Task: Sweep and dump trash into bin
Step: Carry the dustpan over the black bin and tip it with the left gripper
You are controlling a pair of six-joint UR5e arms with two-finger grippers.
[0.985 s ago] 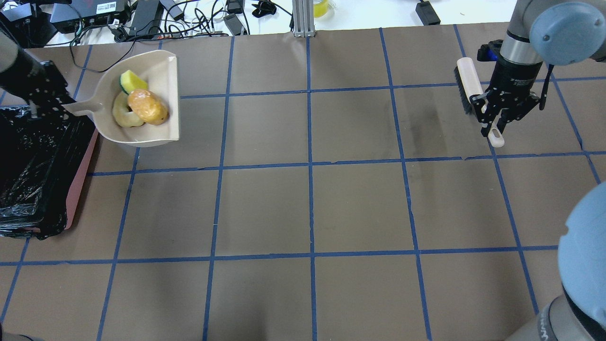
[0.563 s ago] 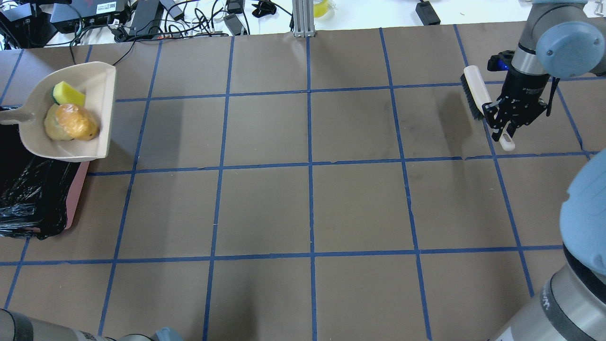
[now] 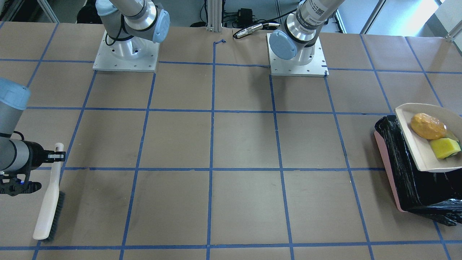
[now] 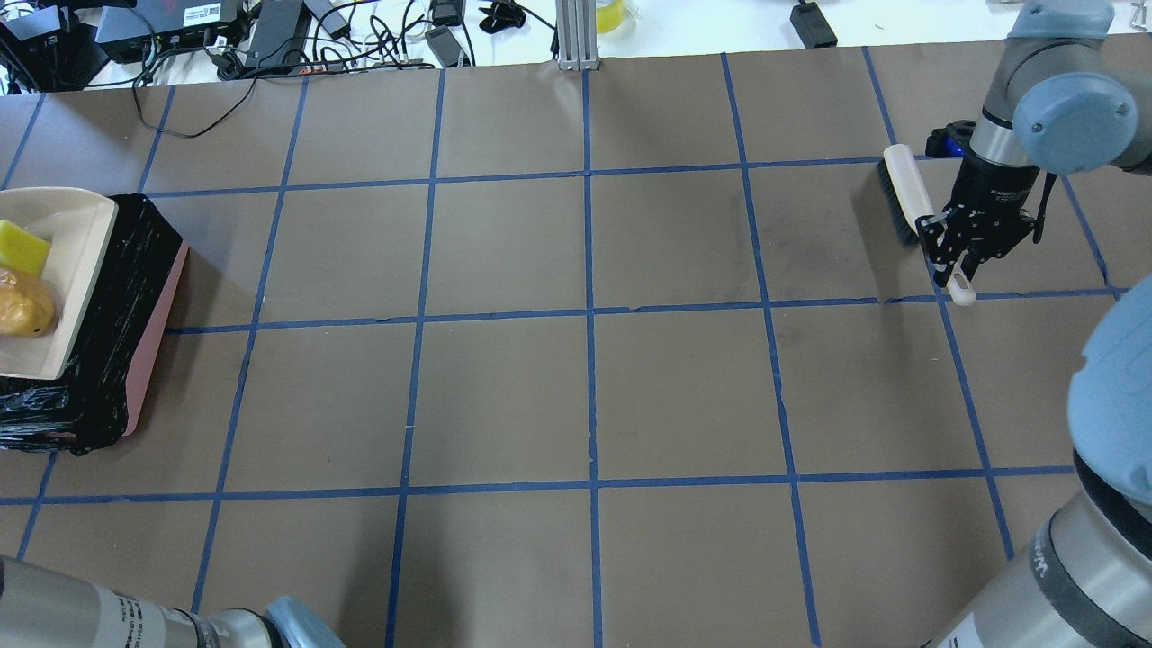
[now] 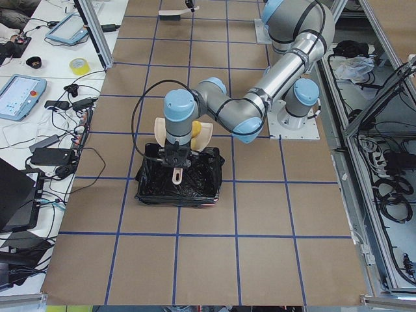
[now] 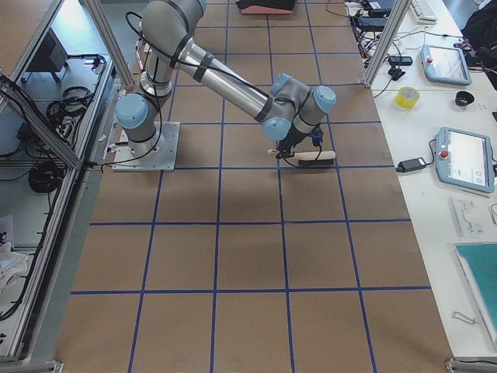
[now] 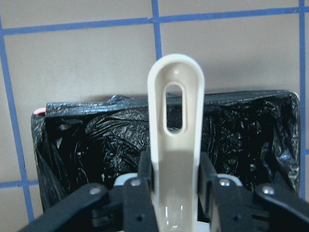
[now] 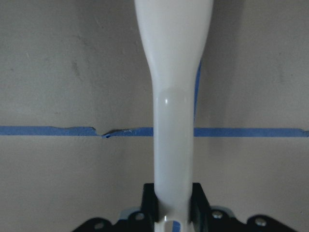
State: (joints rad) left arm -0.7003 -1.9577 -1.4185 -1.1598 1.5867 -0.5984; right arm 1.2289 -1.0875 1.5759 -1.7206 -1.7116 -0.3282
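The trash sits in a beige dustpan [image 3: 415, 148] right over the bin [image 3: 393, 151]. 3 pieces show: the amber lumpy piece [image 3: 427, 131], the yellow-and-green sponge block [image 3: 444, 148] just beside it and a pale piece partly hidden behind them. They touch each other. No piece is in the bin yet.

The bin is pinkish-red with a shiny black bag inside. It stands well in from the edges of the worktop [image 4: 585, 396], which is brown with blue tape lines. The dustpan covers a big part of the bin's open top. I cannot tell how much the dustpan tips.

The left end effector [image 7: 175, 179] is above the bin too. Its 2 fingers are squeezed tight on the dustpan's handle [image 7: 175, 116], 1 on each side. The handle has a long hole in it, and the black bag shows below it.

Well apart from the bin, over the worktop, is the right end effector [image 4: 967, 256]. It is clamped on the thin white handle of a brush [image 4: 904, 202]. The brush has dark bristles and hangs low over the worktop. I cannot tell if the bristles touch it.
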